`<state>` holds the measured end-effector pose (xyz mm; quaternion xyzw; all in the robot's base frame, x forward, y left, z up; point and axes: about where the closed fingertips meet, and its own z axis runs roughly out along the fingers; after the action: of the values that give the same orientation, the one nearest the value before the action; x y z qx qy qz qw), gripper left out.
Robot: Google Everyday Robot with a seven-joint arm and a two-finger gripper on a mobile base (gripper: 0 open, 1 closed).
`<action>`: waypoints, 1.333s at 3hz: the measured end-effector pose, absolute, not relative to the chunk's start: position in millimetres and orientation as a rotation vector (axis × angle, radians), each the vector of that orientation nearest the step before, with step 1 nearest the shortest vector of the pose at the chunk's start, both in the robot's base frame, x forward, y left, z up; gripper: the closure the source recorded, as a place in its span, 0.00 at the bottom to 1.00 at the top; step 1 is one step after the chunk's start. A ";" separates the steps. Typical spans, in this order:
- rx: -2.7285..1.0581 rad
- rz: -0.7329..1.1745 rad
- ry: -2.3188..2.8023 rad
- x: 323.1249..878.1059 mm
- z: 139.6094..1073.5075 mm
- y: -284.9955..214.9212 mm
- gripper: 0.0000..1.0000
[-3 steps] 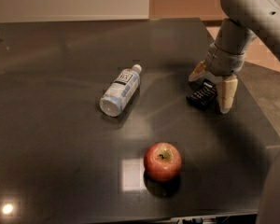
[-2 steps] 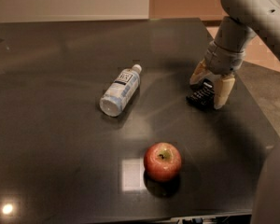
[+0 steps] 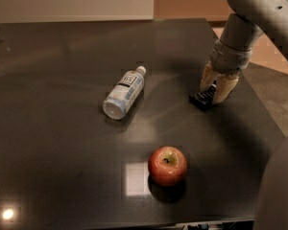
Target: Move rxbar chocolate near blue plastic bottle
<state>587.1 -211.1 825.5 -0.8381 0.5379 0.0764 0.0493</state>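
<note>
Gripper point(image 3: 216, 86): we see it low at the right side of the table point(image 3: 62, 143), its two tan fingers pinched on the far end of the rxbar chocolate point(image 3: 200, 99).
Bar's place: it rests on the tabletop, well apart from the blue plastic bottle point(image 3: 124, 93), which lies on its side near the middle.
Progress: we judge the grasp made; the lift, the carry leftward and the set-down beside the bottle all remain.
Bar's look: small, flat, black wrapper, one end poking out toward us.
Apple point(image 3: 167, 165): near the front edge.
</note>
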 end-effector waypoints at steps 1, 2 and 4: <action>-2.513 0.242 1.647 588.8 832.2 -209.5 1.00; -2.463 0.262 1.651 589.3 843.6 -203.2 1.00; -2.373 0.299 1.637 589.0 868.4 -187.5 1.00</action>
<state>589.0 -187.5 868.4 -0.8128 0.5605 0.1023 0.1214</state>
